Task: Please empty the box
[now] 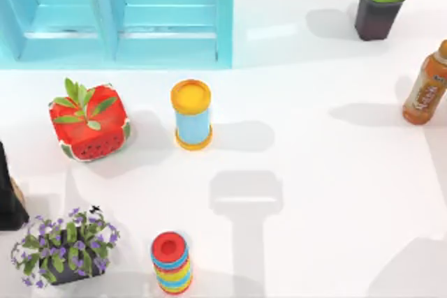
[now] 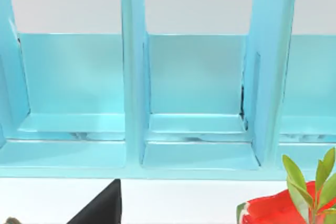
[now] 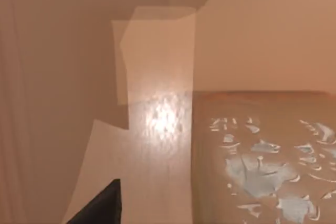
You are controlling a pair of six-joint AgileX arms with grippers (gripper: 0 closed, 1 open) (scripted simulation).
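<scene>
Left wrist view puts the left gripper (image 2: 100, 208) at the frame's lower edge, and I cannot tell whether it is open or holding anything. Straight ahead of it stands the blue box (image 2: 131, 153), lying crosswise with its compartments (image 2: 197, 124) facing the gripper; those in sight look bare, and the watermelon planter (image 2: 273, 211) sits just beside the approach line. The box lies at the table's far left (image 1: 223, 26), so the left arm seems nearer, while the right gripper (image 3: 100, 208), state equally unclear, faces a brown surface (image 3: 252, 156).

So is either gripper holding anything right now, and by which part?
It cannot be told. The can, the striped tube and the bottle stand free on the table, so none of those is held, but the fingers themselves aren't clear.
</scene>
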